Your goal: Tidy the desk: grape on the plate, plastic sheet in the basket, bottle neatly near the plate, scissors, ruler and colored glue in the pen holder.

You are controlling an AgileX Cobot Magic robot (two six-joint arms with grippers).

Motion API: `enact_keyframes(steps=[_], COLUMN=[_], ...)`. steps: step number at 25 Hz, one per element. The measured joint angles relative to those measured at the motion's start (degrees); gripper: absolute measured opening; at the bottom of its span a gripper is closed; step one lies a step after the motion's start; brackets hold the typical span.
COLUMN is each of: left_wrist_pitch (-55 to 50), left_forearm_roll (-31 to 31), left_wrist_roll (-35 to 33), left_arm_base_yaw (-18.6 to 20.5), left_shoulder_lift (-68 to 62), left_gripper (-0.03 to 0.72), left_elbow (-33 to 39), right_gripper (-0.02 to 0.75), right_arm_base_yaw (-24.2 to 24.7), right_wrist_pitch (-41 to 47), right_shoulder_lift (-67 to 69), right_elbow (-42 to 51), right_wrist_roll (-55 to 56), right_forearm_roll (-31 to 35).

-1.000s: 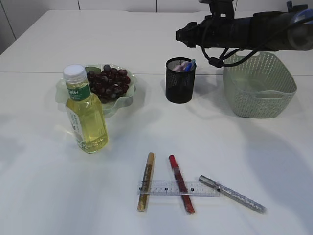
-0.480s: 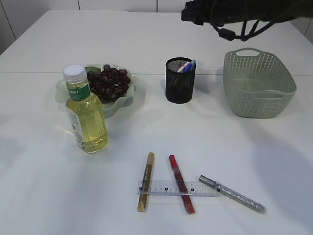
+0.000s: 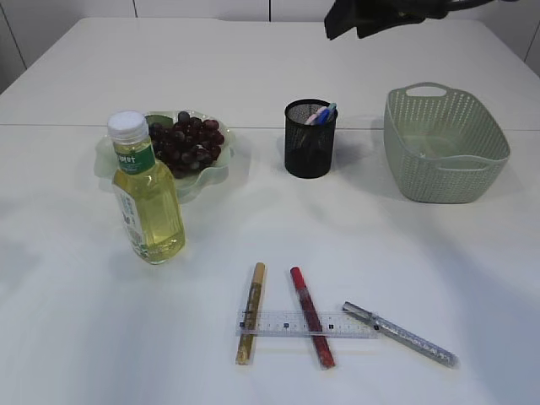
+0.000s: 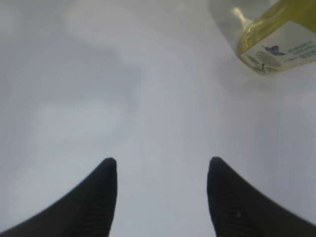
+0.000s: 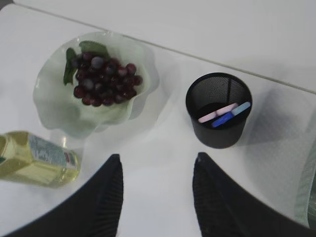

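Grapes (image 3: 187, 142): heaped on the plate (image 3: 221, 169), upper left; that part looks done.
Bottle (image 3: 148, 192): upright, just in front of the plate, seemingly in its tidy spot.
Pen holder (image 3: 310, 139): upper middle, already holding pink and blue handles, likely scissors.
Basket (image 3: 445, 145): upper right; contents unclear.
Ruler (image 3: 308, 324): lower middle, lying across the glue sticks (image 3: 311, 315), yet to be collected.
Left gripper (image 4: 162, 173): spread apart, grasping nothing, above bare table.
Right gripper (image 5: 157, 170): parted, empty, high over plate and holder.

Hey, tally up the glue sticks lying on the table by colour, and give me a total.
Gold glue stick: 1
Red glue stick: 1
Silver glue stick: 1
Total: 3
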State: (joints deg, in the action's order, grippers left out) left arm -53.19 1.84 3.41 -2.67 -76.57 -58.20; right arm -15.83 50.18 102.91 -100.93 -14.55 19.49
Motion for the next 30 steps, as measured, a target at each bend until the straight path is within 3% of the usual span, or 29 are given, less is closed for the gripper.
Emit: enact_keyframes(steps=[5, 12, 21, 30], left_wrist_pitch=[-0.34, -1.06, -1.31, 0.65], left_forearm_roll=[-0.25, -0.25, 0.23, 3.17], left_wrist_roll=[0.00, 0.00, 0.00, 0.00], left_arm_base_yaw=[0.00, 0.00, 0.00, 0.00], left_shoulder_lift=[0.00, 0.00, 0.00, 0.00], left_gripper=[0.426, 0.426, 0.425, 0.424], left_elbow=[0.00, 0.00, 0.00, 0.00], right_gripper=[0.376, 0.376, 0.376, 0.403], right_arm_base_yaw=[-8.39, -15.18, -21.74, -23.10], right_wrist_pitch=[8.77, 12.55, 7.19, 2.72], right_shoulder_lift=[-2.58, -2.73, -2.73, 0.62], right_elbow=[0.89, 9.93, 24.17, 27.24], right_wrist_roll=[3.95, 3.51, -14.79, -29.88], right_forearm_roll=[-13.18, -18.54, -18.92, -12.52])
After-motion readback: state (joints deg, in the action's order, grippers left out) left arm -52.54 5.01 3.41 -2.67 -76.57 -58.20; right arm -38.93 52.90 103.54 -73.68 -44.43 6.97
